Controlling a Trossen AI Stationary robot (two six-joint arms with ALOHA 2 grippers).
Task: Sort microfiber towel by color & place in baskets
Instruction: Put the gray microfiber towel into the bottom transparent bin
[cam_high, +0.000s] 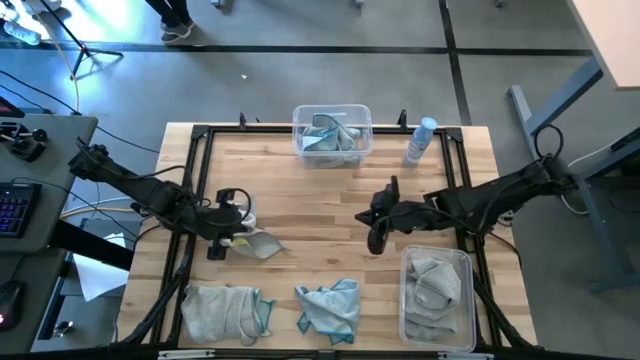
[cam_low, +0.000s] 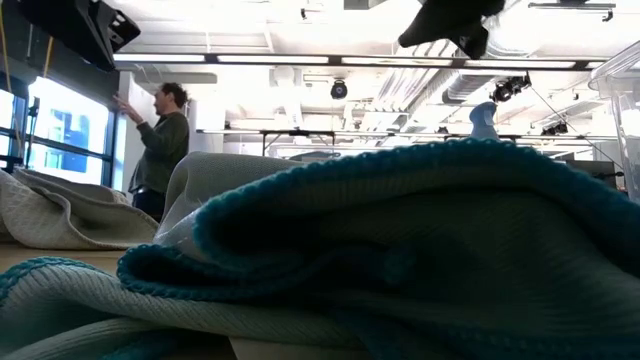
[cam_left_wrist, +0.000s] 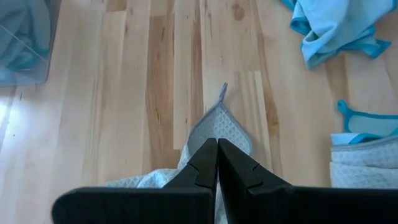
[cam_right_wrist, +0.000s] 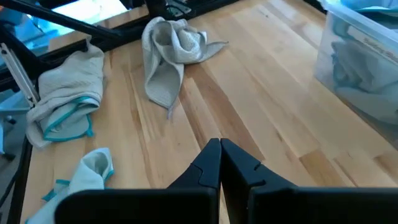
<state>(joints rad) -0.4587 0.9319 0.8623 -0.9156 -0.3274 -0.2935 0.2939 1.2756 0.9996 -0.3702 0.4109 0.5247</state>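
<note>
Left gripper (cam_left_wrist: 217, 163): closed, holding nothing, above a grey towel (cam_high: 258, 243) at the left middle of the table (cam_high: 310, 215); the cloth lies below the fingers, one corner reaching out over the wood.
Right gripper (cam_right_wrist: 219, 163): closed, holding nothing, above bare wood right of centre, just beyond the near-right basket.
Far basket (cam_high: 332, 130): at the far edge, centre; teal-blue towels inside.
Near-right basket (cam_high: 436, 297): at the near right corner; grey towels inside.
Near-left pile (cam_high: 226, 312): a grey towel lying over a teal-edged one, on the table at the near left.
Teal towel (cam_high: 330, 308): crumpled at the near edge, centre, between the near-left pile and the near-right basket; it fills most of the low view.
Spray bottle (cam_high: 420, 142): at the far right, just beside the far basket.
Frame (cam_high: 196, 160): black bars along the table's edges.
Person (cam_low: 160, 148): in the room beyond the table, one arm raised.
</note>
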